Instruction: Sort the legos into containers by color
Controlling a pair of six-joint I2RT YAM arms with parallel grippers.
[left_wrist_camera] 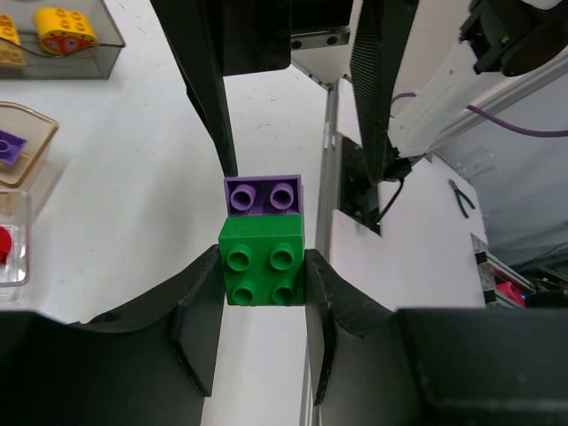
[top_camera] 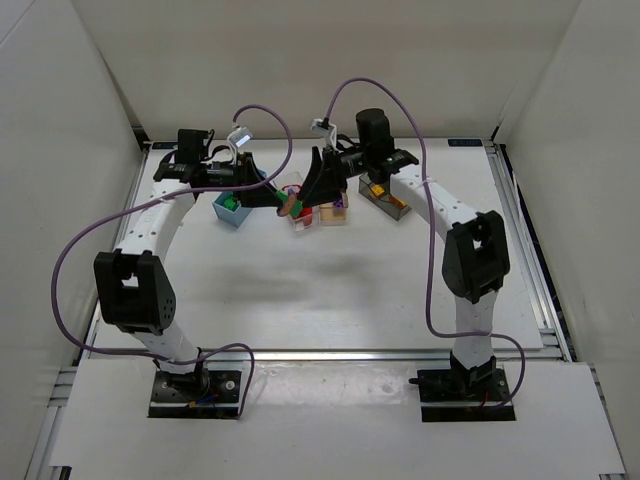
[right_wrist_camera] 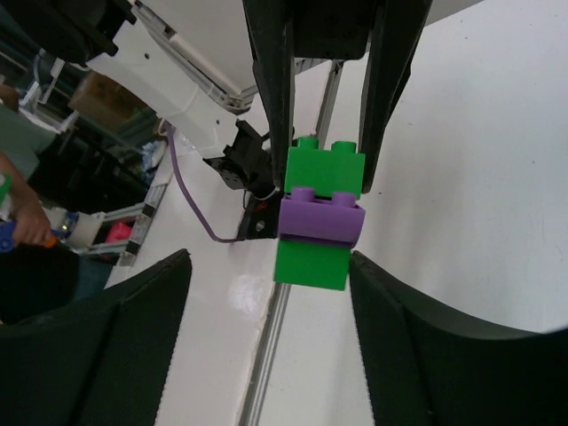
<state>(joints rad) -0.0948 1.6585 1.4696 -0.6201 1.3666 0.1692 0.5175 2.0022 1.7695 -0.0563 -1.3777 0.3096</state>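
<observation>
My left gripper (left_wrist_camera: 263, 266) is shut on a green brick (left_wrist_camera: 262, 264) that has a purple brick (left_wrist_camera: 263, 195) stuck to it, and holds the pair in the air. My right gripper (right_wrist_camera: 269, 266) is wide open and faces the pair, one finger (right_wrist_camera: 133, 337) on each side, without clamping it. The purple brick (right_wrist_camera: 319, 217) lies across the green one (right_wrist_camera: 311, 262). In the top view both grippers, left (top_camera: 283, 203) and right (top_camera: 308, 192), meet above the clear bin (top_camera: 300, 218).
A light blue bin (top_camera: 232, 208) holds green bricks. A peach bin (top_camera: 335, 210) holds a purple brick (left_wrist_camera: 9, 146). A grey bin (top_camera: 385, 200) holds yellow bricks (left_wrist_camera: 62, 27). The clear bin (left_wrist_camera: 11, 266) holds a red brick. All four stand in a row at the back.
</observation>
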